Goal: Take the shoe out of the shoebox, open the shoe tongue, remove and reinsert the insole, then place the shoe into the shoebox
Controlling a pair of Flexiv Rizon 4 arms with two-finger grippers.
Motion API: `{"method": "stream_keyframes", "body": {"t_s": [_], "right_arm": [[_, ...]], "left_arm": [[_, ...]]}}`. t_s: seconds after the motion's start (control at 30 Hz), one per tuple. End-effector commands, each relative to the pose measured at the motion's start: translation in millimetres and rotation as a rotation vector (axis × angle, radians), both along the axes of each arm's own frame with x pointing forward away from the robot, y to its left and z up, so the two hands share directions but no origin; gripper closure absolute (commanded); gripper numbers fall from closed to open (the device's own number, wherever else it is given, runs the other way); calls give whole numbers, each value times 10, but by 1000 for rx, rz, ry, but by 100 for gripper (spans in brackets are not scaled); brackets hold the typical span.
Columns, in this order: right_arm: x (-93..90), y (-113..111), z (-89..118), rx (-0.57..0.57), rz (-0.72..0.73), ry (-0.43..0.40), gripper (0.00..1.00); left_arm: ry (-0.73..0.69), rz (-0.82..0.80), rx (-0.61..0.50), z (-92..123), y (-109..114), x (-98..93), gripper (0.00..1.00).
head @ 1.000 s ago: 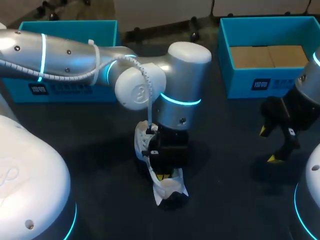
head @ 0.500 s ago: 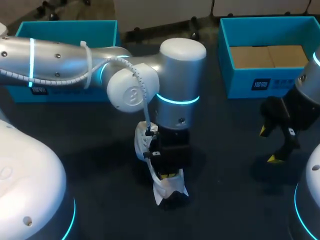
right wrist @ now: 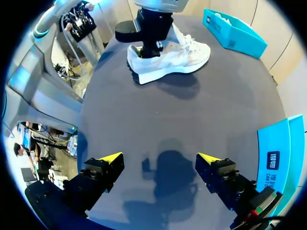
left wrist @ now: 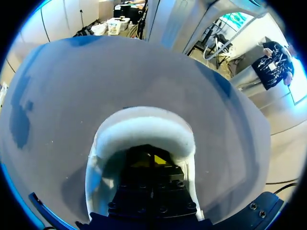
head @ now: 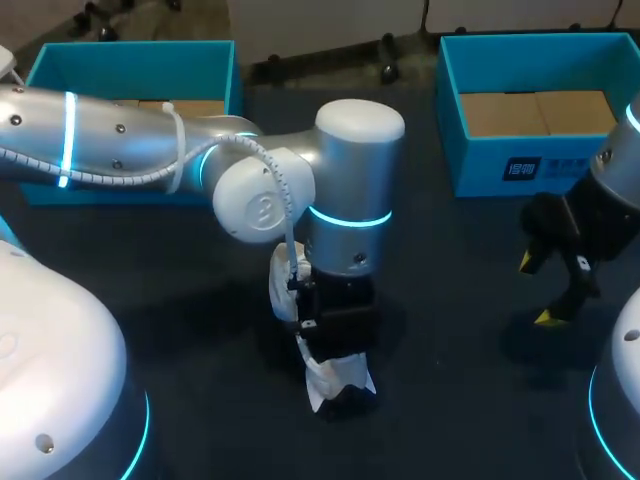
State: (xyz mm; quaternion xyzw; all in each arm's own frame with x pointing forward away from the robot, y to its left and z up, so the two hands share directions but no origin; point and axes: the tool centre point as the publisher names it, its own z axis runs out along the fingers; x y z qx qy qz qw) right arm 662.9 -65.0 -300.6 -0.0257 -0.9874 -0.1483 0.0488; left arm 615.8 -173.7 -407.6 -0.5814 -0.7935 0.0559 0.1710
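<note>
A white shoe (head: 330, 375) lies on the dark table, with its heel toward the table's front. My left arm comes in over the middle, and its gripper (head: 335, 335) points down into the shoe's opening. In the left wrist view the padded heel collar (left wrist: 144, 130) curves around the left gripper (left wrist: 153, 161), whose yellow tips are pressed together inside the shoe. Whether they pinch the insole is hidden. The right wrist view shows the shoe (right wrist: 175, 57) with the left gripper (right wrist: 152, 48) in its heel end. My right gripper (right wrist: 159, 158) hangs open over bare table at the right (head: 540, 290), holding nothing.
A blue shoebox (head: 130, 48) stands at the back left, partly behind my left arm. A second blue box (head: 520, 165) with cardboard inside stands at the back right, just beyond my right gripper. Dark bare table lies between the shoe and the right gripper.
My left arm's wrist has shifted a little left and lower over the shoe, and its yellow tips no longer show in the head view. The right arm has kept still.
</note>
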Motion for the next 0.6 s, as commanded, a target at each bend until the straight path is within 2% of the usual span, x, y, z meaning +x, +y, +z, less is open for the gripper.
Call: {"method": "stream_keyframes", "body": {"t_s": [0.03, 0.13, 0.27, 0.37, 0.6], "right_arm": [[-8, -5, -4, -1, 0, -1, 0], [-8, -5, -4, -1, 0, -1, 0], [-8, -5, -4, -1, 0, -1, 0], [-8, -5, -4, -1, 0, -1, 0], [-8, -5, -4, -1, 0, -1, 0]], "left_arm": [[-33, 19, -6, -178, 33, 6, 100], [-50, 34, -27, -116, 21, 33, 100], [-70, 29, -70, 122, -6, 27, 100], [-81, 28, -93, 222, -52, 26, 100], [-91, 36, -107, 118, -216, 66, 100]]}}
